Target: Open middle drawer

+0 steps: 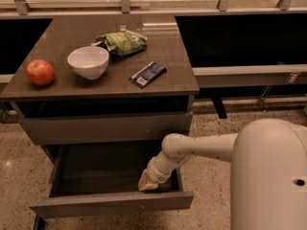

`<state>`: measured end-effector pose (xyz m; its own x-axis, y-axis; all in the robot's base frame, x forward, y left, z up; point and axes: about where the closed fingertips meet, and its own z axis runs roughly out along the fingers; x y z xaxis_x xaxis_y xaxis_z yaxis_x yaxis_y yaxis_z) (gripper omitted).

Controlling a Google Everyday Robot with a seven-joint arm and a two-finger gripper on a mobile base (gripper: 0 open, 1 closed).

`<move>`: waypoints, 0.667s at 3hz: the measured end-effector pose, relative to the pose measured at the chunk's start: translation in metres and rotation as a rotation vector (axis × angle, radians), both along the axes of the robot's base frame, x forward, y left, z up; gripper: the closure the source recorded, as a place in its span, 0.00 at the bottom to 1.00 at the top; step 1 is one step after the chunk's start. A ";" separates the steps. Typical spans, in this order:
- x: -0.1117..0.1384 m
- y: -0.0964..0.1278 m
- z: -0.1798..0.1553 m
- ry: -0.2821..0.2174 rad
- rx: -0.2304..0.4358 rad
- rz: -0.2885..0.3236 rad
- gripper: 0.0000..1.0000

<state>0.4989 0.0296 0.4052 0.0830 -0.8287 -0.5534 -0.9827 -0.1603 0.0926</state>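
The middle drawer is pulled out below the cabinet top, showing its long grey-brown front panel and deep dark box. A closed drawer front sits above it. My gripper reaches down into the open drawer at its right front corner, just behind the front panel. My white arm comes in from the right over the drawer's right side.
On the cabinet top lie a red apple, a white bowl, a green chip bag and a dark snack bar. My white robot body fills the lower right. A speckled floor lies to the left.
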 end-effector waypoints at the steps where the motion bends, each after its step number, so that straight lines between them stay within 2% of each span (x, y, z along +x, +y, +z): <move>1: -0.014 0.004 -0.004 0.034 0.022 0.025 1.00; 2: -0.039 0.009 0.005 0.081 0.082 0.060 1.00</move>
